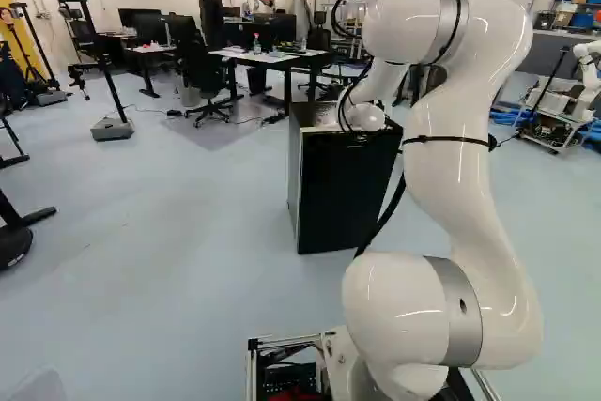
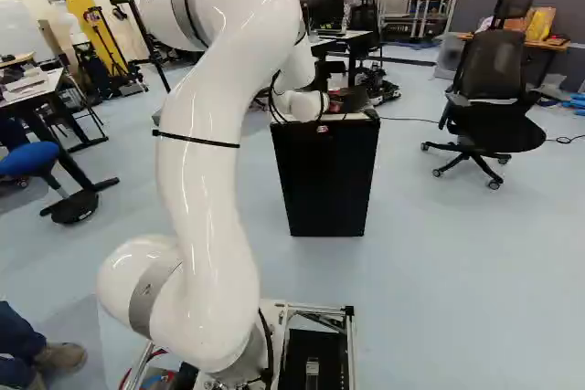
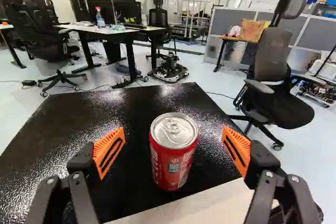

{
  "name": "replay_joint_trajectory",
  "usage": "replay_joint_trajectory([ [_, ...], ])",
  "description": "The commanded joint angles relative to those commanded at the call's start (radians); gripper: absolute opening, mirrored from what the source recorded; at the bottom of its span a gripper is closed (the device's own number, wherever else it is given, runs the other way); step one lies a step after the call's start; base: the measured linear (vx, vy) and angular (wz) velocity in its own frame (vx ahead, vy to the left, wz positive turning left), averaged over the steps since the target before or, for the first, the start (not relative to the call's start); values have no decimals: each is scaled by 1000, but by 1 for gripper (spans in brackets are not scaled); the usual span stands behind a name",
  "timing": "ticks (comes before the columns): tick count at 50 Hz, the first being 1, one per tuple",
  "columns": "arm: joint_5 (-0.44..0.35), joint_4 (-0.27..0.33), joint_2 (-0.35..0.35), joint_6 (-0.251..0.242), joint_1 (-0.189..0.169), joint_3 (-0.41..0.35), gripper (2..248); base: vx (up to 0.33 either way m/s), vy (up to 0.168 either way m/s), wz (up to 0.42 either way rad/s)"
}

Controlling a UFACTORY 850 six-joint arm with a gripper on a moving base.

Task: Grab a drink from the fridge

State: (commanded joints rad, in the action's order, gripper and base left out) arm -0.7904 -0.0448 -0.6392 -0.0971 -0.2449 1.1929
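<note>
1. Quarry: one red drink can [image 3: 174, 156], upright on the textured black top [image 3: 79, 116] of what I take to be the fridge [image 2: 324, 180]. On it, not inside; near the edge with the pale strip [image 3: 197, 205].
2. Claw [image 3: 174, 134]: wide apart, one finger to either side of the can, bare gaps both ways. No contact seen.
3. Can's build: thin-walled metal cylinder, bright silver lid with rim and pull tab, necked in below the rim. Tab looks unopened, so probably full: modest weight, firmer than an empty one.
4. Handling, my guess: smooth painted wall, slippery if chilled or damp. Stiff while sealed, yet a hard squeeze could dent it. Firm, even pressure.
5. Hold: straight side wall, about mid-height, from opposite sides. Avoid the tapered neck, where pads may ride up, and leave the tab alone.
6. Orange pads [image 3: 107, 142]: ribbed, slotted, apparently rubbery; should bite well on slick metal.
7. Black top: pebbled, glossy, throws back the lights; hard-looking. Pale strip smooth, matt. Fridge front flat and black.
8. Next, I judge: centre, close, then lift straight up. Closing off-centre could shove or tip the can; the near edge leaves little room.
</note>
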Motion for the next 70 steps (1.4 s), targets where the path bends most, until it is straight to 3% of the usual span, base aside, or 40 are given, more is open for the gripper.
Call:
replay_joint_trajectory([
  [30,0,0,0,0,0,0,247,0,0,0],
  [31,0,0,0,0,0,0,213,0,0,0],
  [35,0,0,0,0,0,0,213,0,0,0],
  [36,0,0,0,0,0,0,174,0,0,0],
  [40,0,0,0,0,0,0,174,0,0,0],
  [41,0,0,0,0,0,0,135,0,0,0],
  [46,0,0,0,0,0,0,135,0,0,0],
  [47,0,0,0,0,0,0,100,0,0,0],
  [70,0,0,19,0,0,-1,100,0,0,0],
])
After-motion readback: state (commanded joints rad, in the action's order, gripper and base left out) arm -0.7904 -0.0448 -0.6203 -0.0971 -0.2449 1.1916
